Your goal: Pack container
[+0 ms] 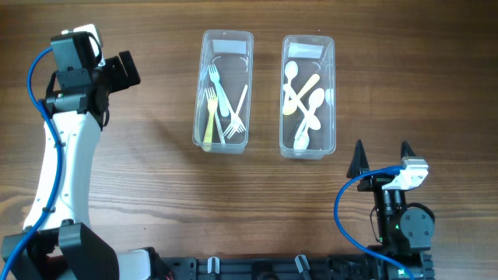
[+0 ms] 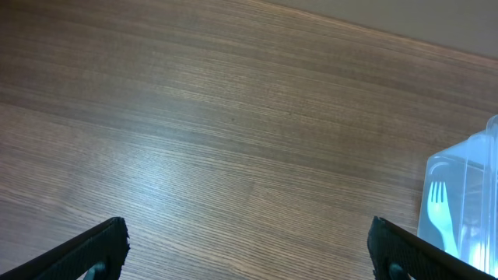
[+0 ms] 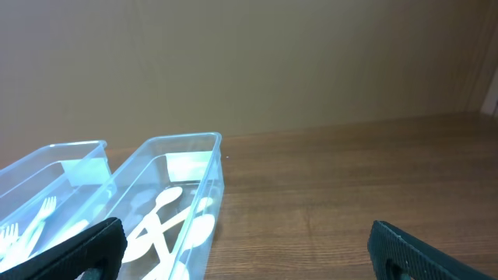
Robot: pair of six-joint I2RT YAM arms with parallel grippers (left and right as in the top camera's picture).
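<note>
Brown wood-grain table (image 1: 156, 194) fills the overhead view, and nothing loose lies on the stretch that shows. The left arm (image 1: 66, 155) reaches up the left side to the far-left corner. Its claw (image 1: 128, 71) is spread wide and empty, well apart from the boxes. The right claw (image 1: 382, 159) sits near the right edge, just nearer than the spoon box, its fingers likewise parted and holding nothing.

Two clear containers stand side by side at the far middle. The left container (image 1: 222, 149) holds the forks (image 1: 218, 97): one blue, one yellow and at least one white, lying lengthwise. The right container (image 1: 307, 154) holds the spoons (image 1: 305, 105), white and cream, crossing one another.

Cutlery is already sorted by kind into the boxes, and none waits outside them, so the packing looks done or very nearly so. No lids are in view; if closing is part of the job, that remains.
</note>
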